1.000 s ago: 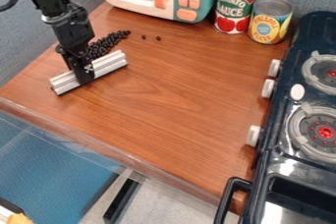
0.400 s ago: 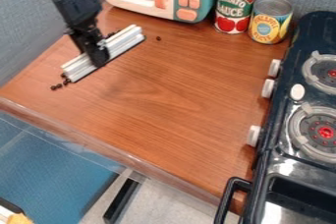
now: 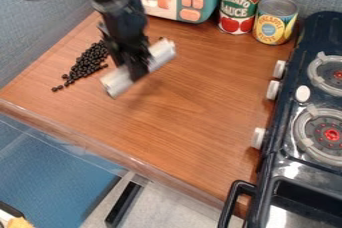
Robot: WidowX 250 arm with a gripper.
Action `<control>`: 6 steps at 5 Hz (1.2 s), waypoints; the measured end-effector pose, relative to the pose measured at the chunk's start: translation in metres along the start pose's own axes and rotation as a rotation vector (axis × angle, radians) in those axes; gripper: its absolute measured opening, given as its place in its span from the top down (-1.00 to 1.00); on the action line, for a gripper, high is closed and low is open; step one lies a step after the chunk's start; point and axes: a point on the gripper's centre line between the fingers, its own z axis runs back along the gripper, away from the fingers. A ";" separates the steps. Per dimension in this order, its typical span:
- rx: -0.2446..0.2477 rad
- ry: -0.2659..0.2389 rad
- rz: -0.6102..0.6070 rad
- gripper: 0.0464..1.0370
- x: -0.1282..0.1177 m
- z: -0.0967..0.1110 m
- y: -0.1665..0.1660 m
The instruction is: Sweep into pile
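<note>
Black, small round beads [image 3: 85, 63] lie in a slanting heap at the left of the brown wooden tabletop [image 3: 190, 107], and could scatter if I sweep too fast or tilt my tool, while to their right my black two-finger gripper [image 3: 138, 72] is clamped around the middle of the long silvery-white bar [image 3: 162, 55].

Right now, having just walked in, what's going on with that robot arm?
The robot's gripper holds a pale bar, apparently as a sweeper. Small black beads lie in a long, narrow heap on the brown counter, left of the bar in the picture, with a few strays at the heap's near end.
</note>
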 end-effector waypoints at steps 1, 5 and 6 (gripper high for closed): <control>0.048 0.073 0.091 0.35 0.020 -0.029 -0.002; 0.002 0.004 0.409 0.35 0.101 -0.038 0.029; 0.000 -0.017 0.498 0.35 0.100 -0.037 0.040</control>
